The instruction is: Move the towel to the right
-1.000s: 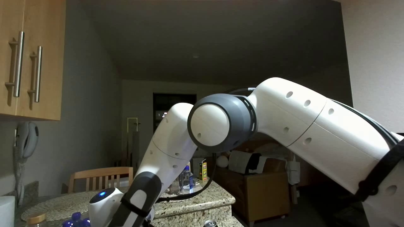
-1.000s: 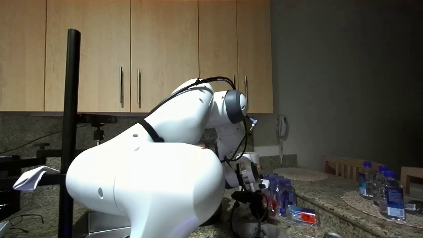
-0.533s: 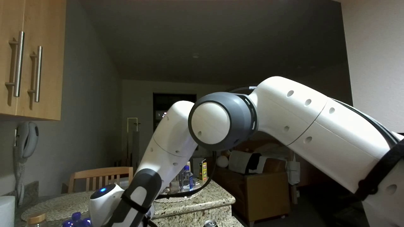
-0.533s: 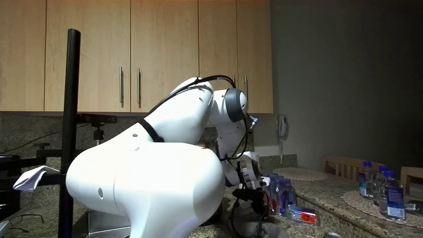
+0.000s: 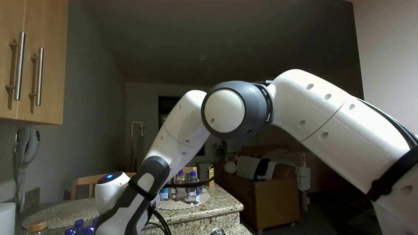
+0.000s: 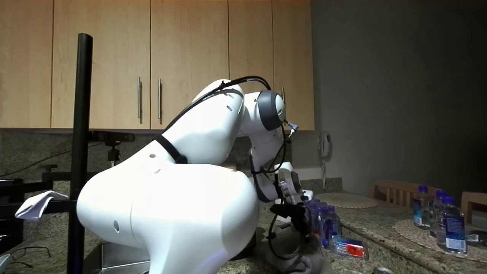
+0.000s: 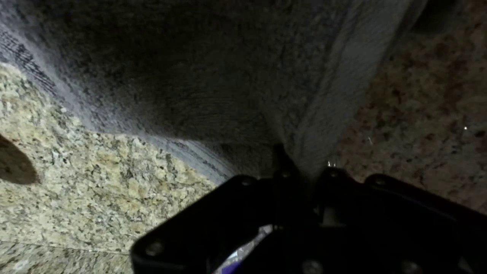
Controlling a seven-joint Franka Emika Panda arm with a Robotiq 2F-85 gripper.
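Jaws pinch the grey towel (image 7: 213, 76)

The jaws are pressed together on a gathered fold of it; in an exterior view the rest lies below them. In the wrist view the speckled bench (image 7: 114, 179) shows on either side of the jaws. Near them stand blue-capped bottles (image 6: 334, 224), with a red-and-blue pack (image 6: 354, 250) alongside. Well apart from the jaws, three bottles (image 6: 452, 228) stand on a round mat (image 6: 403, 229); a chair (image 6: 395, 186) is farther off.

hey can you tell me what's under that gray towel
In the wrist view, speckled granite counter shows along both sides of the gray towel. Whatever lies directly beneath it is covered, so I can't tell if anything else is there.
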